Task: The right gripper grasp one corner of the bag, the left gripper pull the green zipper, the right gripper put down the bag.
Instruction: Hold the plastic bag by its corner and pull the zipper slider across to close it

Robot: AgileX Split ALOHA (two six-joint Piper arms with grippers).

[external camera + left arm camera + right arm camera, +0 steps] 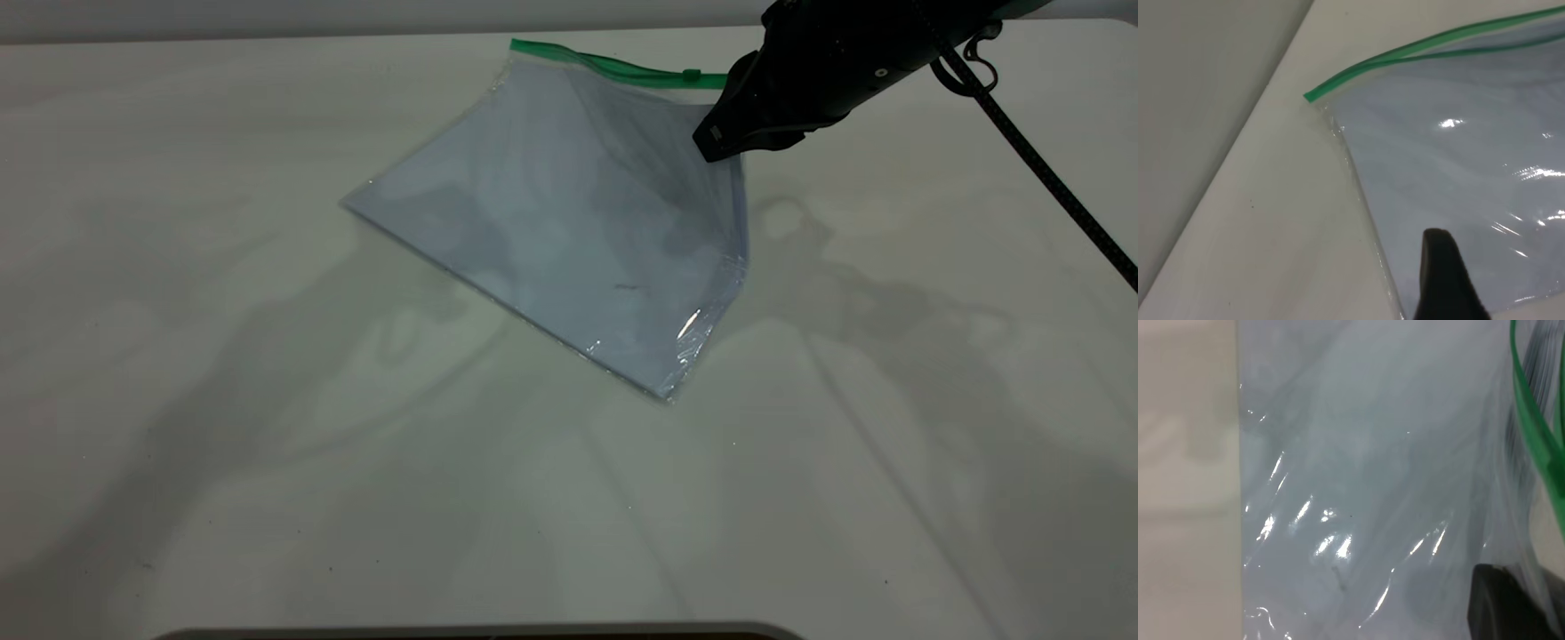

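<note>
The bag [560, 222] is a clear pouch with nothing inside. It lies tilted on the white table [222, 444], with its far right corner raised. My right gripper [716, 142] is shut on that raised corner, just below the green zipper [613, 64]. The small green slider tab [691, 76] sits on the strip close to the right gripper. In the right wrist view one black finger [1511, 607] shows through the plastic [1371, 487] beside the zipper [1535, 433]. My left gripper [1441, 280] is out of the exterior view; in its wrist view it hovers over the bag [1458, 173] near the zipper's free end [1313, 95].
The table's far edge [1238, 153] runs close behind the bag's zipper end. A braided black cable [1040, 169] hangs from the right arm across the far right. A dark rounded edge [480, 633] shows at the table's front.
</note>
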